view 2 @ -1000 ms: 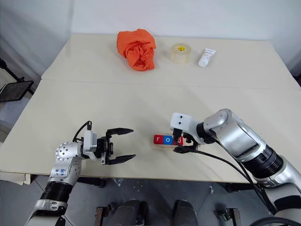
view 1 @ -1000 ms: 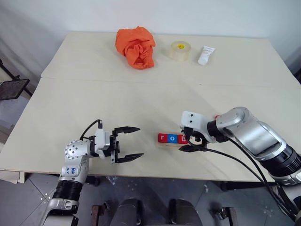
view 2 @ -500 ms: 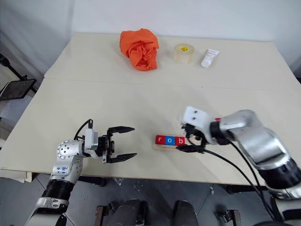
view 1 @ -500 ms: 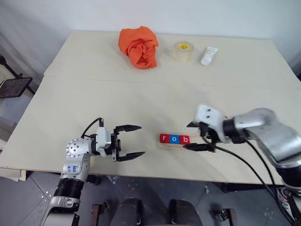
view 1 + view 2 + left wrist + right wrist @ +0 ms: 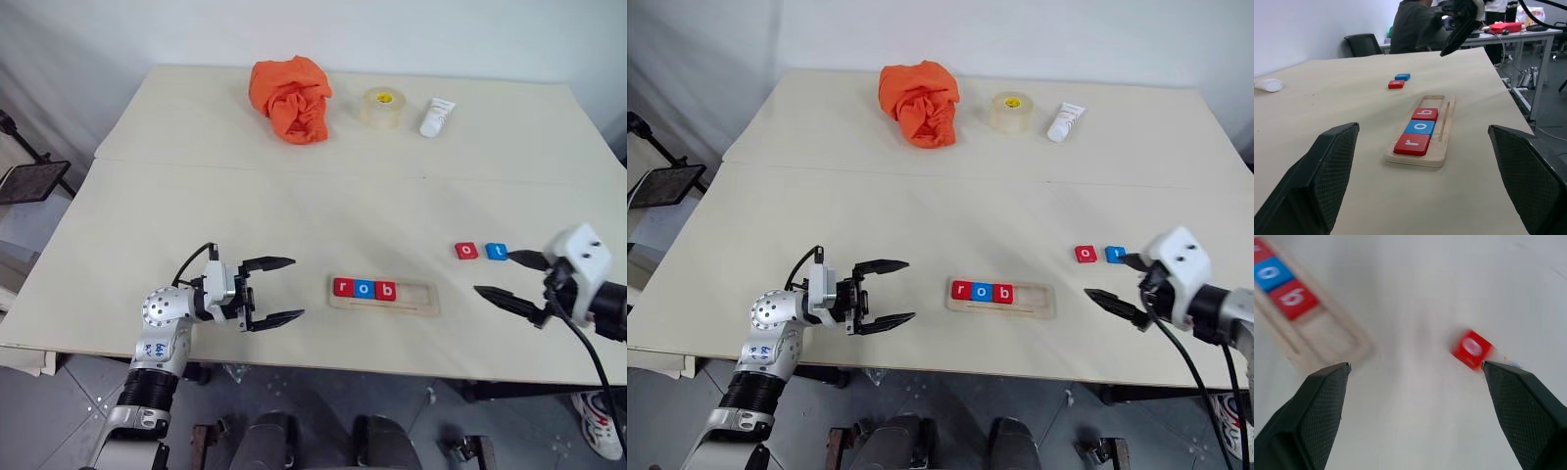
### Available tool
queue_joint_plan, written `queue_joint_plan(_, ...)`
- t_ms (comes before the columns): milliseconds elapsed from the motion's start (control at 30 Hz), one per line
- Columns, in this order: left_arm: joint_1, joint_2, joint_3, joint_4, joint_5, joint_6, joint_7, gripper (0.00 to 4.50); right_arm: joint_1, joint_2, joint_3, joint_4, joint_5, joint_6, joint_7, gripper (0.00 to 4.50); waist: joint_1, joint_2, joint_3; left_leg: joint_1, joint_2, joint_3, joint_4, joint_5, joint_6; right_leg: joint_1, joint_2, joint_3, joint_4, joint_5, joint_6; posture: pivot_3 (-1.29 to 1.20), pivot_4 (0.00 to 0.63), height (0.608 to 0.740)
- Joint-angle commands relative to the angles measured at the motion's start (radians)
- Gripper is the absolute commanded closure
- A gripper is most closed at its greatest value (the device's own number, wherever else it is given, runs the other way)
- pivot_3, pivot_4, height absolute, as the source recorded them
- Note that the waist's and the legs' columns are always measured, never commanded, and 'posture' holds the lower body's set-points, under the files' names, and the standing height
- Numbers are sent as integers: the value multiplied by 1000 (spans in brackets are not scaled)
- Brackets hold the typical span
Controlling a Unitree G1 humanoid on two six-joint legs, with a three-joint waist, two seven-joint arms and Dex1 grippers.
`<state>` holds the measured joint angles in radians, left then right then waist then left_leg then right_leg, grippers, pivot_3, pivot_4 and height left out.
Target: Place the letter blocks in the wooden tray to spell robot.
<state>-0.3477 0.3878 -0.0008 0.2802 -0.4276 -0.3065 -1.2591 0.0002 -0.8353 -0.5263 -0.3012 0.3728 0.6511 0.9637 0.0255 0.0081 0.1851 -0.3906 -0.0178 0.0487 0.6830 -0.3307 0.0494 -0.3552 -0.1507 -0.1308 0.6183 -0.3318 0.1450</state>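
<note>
On the beige table (image 5: pixel 294 206), the red "o" tile (image 5: pixel 466 251) lies just inward of the wide-open, empty right gripper (image 5: pixel 511 278), far nearer than the left gripper (image 5: pixel 277 291), beyond the wooden tray (image 5: pixel 416 298) holding "rob".

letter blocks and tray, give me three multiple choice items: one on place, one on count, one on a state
1. Where do the two loose letter blocks lie?
A. on the table right of the wooden tray
B. beside the orange cloth
C. in the left hand

2. How many blocks sit in the tray?
A. one
B. three
C. five

3. The right hand is:
A. shut on a block
B. open and empty
C. pressing the tray

Key: 1 A, red o and blue t lie past the wooden tray; 2 B, r, o, b; 3 B, right hand fingers spread.
</note>
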Motion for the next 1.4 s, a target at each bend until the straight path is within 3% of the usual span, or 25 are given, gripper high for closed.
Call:
queue_joint_plan(33,-12,1,3,-2,-8,-2,-10,0,74,85,-133,1,68,-52,-39,17,0,0,0,0,0,0,0,0,0,0,0,0,0,0,0,0,150,740)
queue_joint_plan(233,-42,14,13,39,-8,-7,-34,0,158,121,-142,1,81,-113,-52,17,-2,0,0,1,0,2,0,0,0,0,0,2,0,0,0,0,150,740)
queue_joint_plan(900,-64,20,19,63,-10,-20,-59,0,145,101,-103,-26,137,-127,-132,17,-1,0,0,2,0,3,0,0,0,0,0,3,0,0,0,0,150,740)
queue_joint_plan(1100,-55,14,22,54,-10,-29,-51,0,-23,88,39,-15,140,44,-259,17,-9,0,0,3,1,4,0,1,0,0,1,4,0,0,0,0,150,740)
queue_joint_plan(1400,-22,6,18,11,-9,-29,-37,0,-232,132,209,198,27,-7,-362,17,0,0,0,1,0,2,0,1,0,0,0,3,1,0,0,0,150,740)
